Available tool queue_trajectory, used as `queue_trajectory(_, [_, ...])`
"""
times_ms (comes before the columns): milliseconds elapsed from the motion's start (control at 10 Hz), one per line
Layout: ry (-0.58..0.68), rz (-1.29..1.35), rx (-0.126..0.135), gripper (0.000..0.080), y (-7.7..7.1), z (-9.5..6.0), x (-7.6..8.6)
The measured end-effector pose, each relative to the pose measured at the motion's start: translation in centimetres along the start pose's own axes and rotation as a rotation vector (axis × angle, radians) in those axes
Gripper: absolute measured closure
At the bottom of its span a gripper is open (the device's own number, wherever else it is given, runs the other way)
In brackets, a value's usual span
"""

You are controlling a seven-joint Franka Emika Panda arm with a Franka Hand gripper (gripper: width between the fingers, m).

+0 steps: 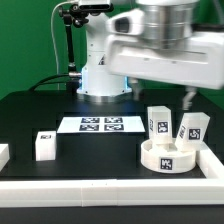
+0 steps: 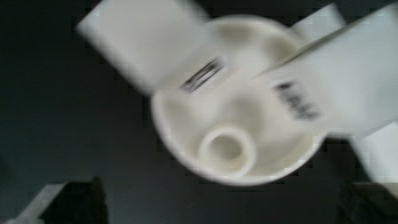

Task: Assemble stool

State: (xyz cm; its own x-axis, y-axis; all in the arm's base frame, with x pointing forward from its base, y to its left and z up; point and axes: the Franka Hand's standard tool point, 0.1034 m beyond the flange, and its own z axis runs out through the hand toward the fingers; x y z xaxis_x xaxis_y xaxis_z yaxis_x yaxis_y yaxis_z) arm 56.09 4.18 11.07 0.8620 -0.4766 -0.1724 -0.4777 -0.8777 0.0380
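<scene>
Exterior view: the stool stands partly assembled on the table (image 1: 30,112); the tool holds nothing.
The arm (image 1: 150,40), blurred, reaches over the table's side on the exterior view's right. A long white border rail (image 1: 90,190) runs along the near edge, and the marker board (image 1: 98,124) lies flat before the arm's base. The round seat (image 1: 168,156) rests near the rail's corner on the exterior view's right, with the first leg block (image 1: 158,122) and second leg block (image 1: 193,127) standing in it. The third leg block (image 1: 45,146) stands well apart on the exterior view's left. In the wrist view, the tool (image 2: 228,205) hangs over the seat with its jaws wide apart.
</scene>
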Motion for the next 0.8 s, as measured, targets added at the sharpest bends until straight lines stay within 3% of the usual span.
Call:
queue_trajectory(100, [0.005,-0.033,-0.003,0.0151,2.1,0.1,1.3])
queue_trajectory(300, [-0.001,-0.032,-0.011,0.0151,4.3,0.8,2.4])
queue_trajectory(700, [-0.002,-0.065,-0.016,0.0151,4.4,1.0,2.4])
queue_trajectory(800, [0.002,-0.166,-0.024,0.0151,5.7,1.6,3.2])
